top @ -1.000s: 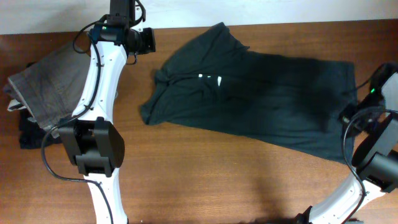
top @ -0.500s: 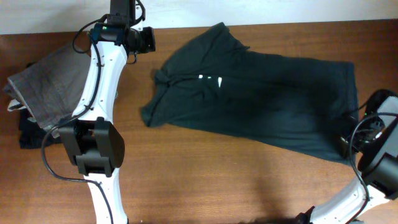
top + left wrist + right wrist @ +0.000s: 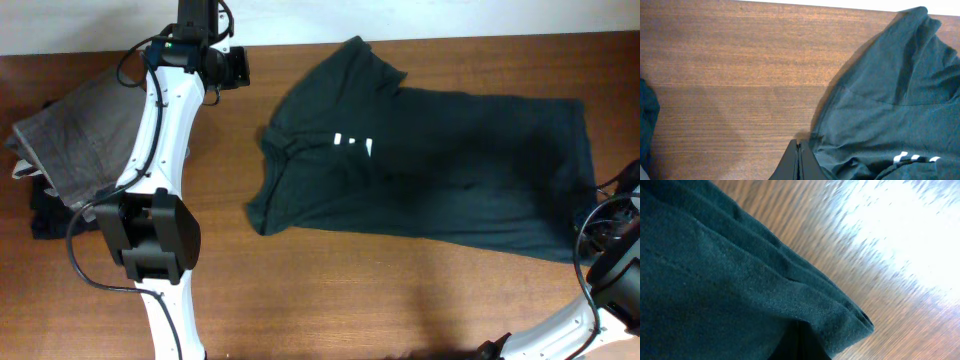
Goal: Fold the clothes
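Moved: shirt (image 3: 430,165) dragged farther from trousers (image 3: 75,135), spread on counter (image 3: 400,300); right gripper (image 3: 799,337) pinches hem, far side from trousers; left gripper (image 3: 799,159) pressed together, empty. Fabric looks light, limp, bunches: take hem corners, shoulders.

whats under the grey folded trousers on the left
A black garment pokes out beneath the grey trousers at their lower edge in the overhead view. The rest is covered, so its shape and anything else below cannot be seen.
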You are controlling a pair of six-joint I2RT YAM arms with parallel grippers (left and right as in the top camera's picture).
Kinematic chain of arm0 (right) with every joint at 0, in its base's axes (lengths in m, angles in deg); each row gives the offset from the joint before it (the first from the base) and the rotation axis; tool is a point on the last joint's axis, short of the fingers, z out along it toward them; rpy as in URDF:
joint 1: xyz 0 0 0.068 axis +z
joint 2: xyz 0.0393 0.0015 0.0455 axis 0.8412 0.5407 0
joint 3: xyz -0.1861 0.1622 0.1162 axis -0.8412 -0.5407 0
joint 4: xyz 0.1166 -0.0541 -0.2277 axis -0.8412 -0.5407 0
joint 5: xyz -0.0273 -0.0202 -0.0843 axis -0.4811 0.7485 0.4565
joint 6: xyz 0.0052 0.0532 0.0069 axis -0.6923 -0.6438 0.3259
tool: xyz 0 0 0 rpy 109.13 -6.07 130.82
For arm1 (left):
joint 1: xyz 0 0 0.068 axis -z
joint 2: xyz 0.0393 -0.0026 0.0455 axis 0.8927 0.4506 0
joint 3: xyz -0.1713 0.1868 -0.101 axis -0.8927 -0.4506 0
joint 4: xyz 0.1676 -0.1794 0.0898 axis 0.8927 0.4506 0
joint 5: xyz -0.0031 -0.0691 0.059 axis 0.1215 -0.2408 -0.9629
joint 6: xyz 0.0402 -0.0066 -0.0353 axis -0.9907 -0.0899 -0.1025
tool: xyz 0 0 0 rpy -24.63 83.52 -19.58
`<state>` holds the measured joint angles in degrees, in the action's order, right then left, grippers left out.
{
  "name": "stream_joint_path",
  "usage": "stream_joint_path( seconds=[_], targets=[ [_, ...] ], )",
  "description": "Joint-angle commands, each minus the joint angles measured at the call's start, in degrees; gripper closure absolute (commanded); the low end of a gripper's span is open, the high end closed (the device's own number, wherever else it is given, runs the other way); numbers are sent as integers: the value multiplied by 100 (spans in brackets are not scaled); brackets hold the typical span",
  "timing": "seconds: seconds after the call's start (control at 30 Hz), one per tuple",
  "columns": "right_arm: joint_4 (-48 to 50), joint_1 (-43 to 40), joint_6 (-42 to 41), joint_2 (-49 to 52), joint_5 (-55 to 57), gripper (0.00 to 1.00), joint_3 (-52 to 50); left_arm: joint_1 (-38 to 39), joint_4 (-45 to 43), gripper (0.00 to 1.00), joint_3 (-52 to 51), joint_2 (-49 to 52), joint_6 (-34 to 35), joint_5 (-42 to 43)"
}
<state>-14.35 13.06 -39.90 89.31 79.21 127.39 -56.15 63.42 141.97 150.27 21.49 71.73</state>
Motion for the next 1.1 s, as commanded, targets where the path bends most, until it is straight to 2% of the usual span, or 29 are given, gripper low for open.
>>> stream_joint_path(
  seconds=[0.0, 0.13, 0.27, 0.4, 0.5, 0.53, 0.57, 0.63, 0.73, 0.8, 0.83, 0.87, 1.07],
  targets=[
    [90, -155, 66, 295, 138, 96, 79, 46, 28, 99, 4, 0, 9, -39],
    [-391, -111, 553, 284, -748, 96, 850, 203, -92, 99, 4, 0, -17, -42],
    [-1355, 52, 640, 280, -1268, 96, 2194, 378, -369, 99, 4, 11, -31, -42],
    [-2035, 343, 918, 280, -1355, 96, 3351, 568, -831, 99, 2, 142, -33, -37],
    [-2159, 546, 975, 280, -1351, 92, 3738, 745, -1198, 99, 2, 378, -37, 11],
    [-2159, 603, 973, 280, -1351, 88, 3753, 798, -1296, 99, 2, 481, -44, 42],
    [-2159, 654, 973, 280, -1351, 76, 3751, 868, -1434, 99, 2, 610, -177, 120],
    [-2159, 739, 973, 293, -1351, 63, 3727, 957, -1596, 99, 2, 813, -376, 118],
    [-2155, 835, 973, 297, -1353, 62, 3670, 1038, -1799, 99, 2, 1132, -616, 109],
    [-2157, 872, 970, 299, -1351, 51, 3670, 1040, -1880, 99, 2, 1300, -638, 109],
    [-2159, 892, 973, 299, -1351, 34, 3670, 1040, -1945, 99, 2, 1397, -638, 107],
    [-2155, 898, 973, 299, -1351, 1, 3670, 1038, -2017, 99, 2, 1462, -638, 109],
    [-2149, 898, 968, 299, -1357, 1, 3670, 1036, -2347, 99, 2, 1858, -636, 107]
  ],
)
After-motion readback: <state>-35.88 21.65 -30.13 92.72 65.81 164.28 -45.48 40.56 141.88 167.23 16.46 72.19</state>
